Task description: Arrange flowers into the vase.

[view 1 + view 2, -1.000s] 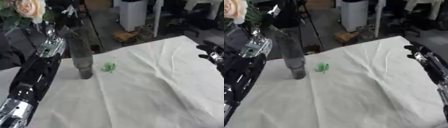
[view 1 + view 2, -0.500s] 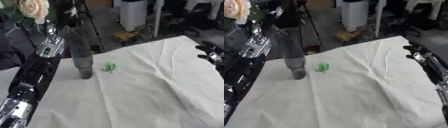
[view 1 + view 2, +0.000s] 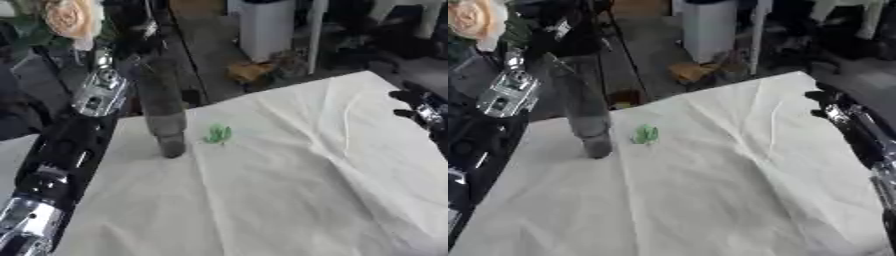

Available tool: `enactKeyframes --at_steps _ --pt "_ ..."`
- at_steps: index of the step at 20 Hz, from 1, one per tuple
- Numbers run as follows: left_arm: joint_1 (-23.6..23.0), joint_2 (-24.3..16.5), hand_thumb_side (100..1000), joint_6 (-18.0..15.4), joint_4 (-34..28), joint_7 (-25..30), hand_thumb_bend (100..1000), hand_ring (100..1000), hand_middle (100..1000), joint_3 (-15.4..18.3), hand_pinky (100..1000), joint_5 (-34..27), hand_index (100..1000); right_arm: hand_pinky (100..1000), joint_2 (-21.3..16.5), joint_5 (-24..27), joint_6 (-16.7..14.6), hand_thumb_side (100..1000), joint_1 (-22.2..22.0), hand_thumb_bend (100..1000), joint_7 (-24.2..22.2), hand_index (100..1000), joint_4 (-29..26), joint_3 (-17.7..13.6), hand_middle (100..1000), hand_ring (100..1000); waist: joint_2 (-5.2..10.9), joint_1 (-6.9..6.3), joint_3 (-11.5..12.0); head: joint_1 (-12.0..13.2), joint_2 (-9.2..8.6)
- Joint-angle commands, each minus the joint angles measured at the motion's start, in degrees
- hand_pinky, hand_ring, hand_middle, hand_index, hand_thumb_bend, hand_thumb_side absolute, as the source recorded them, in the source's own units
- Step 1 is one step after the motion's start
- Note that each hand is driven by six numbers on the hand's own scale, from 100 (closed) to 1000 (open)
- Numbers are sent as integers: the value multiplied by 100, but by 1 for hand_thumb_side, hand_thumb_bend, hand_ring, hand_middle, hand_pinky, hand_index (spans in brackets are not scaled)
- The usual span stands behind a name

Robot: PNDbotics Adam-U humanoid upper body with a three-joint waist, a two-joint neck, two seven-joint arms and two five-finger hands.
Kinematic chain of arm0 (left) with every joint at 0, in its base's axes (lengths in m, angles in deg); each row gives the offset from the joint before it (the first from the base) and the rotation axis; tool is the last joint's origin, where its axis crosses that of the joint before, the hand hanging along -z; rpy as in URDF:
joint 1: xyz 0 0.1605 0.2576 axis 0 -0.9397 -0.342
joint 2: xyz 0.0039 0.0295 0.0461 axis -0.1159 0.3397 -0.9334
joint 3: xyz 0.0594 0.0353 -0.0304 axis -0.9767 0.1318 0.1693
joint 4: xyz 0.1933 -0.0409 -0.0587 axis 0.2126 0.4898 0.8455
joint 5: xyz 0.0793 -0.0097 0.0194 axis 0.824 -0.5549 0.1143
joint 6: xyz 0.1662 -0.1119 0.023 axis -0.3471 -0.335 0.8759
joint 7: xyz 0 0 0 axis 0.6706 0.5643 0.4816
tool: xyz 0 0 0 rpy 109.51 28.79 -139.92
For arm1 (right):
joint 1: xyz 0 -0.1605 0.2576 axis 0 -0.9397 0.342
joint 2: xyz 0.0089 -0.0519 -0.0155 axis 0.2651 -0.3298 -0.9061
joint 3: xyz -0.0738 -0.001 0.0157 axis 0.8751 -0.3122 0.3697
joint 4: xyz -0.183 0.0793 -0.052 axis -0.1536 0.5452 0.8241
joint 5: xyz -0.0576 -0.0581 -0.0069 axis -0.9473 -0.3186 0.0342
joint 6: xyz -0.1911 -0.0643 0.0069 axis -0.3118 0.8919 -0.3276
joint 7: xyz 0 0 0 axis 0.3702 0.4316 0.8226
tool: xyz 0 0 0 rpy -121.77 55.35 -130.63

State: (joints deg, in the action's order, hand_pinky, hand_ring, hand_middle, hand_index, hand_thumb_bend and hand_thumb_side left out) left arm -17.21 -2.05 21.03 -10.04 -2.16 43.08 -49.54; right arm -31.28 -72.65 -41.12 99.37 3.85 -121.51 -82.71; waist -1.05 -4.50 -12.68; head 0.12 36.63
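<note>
A: Where do we find the vase?

B: The vase (image 3: 164, 107) stands upright on the white cloth (image 3: 289, 190) that covers the table (image 3: 710, 200), toward its far left. It is a tall, dark grey tube, and we see nothing rising out of its mouth.

A: And the flower?

B: A pale peach rose (image 3: 70, 17) with dark green leaves shows at the top left corner, up and to the left of the vase's mouth, well above the table. The left robot hand (image 3: 131, 27) is up there beside it, at the end of the black and silver arm that runs along the left edge. We cannot tell how its fingers stand, since that corner is dark and blurred, and we cannot make out the stem.

A: Anything else on the cloth?

B: A small green scrap (image 3: 218, 134) lies on the cloth just to the right of the vase's base, apart from it. We can only give its colour; it may be a leaf.

A: The other side?

B: The right robot hand (image 3: 833, 107) shows at the right edge, over the far right part of the table. Its dark fingers look relaxed and hold nothing, well apart from the vase.
</note>
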Motion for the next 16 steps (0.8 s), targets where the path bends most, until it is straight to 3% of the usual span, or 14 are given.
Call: enactKeyframes --at_steps 1,16 --pt "162 -88 446 204 -28 120 1000 888 943 46 1000 174 773 896 -97 -40 -6 816 103 100 0 1000 -122 -42 857 1000 47 37 10 -12 -7" --pt "143 -75 448 723 114 556 1000 892 943 59 1000 649 780 894 -99 -51 -7 819 106 100 -16 1000 -114 -42 856 1000 14 21 5 -72 -22"
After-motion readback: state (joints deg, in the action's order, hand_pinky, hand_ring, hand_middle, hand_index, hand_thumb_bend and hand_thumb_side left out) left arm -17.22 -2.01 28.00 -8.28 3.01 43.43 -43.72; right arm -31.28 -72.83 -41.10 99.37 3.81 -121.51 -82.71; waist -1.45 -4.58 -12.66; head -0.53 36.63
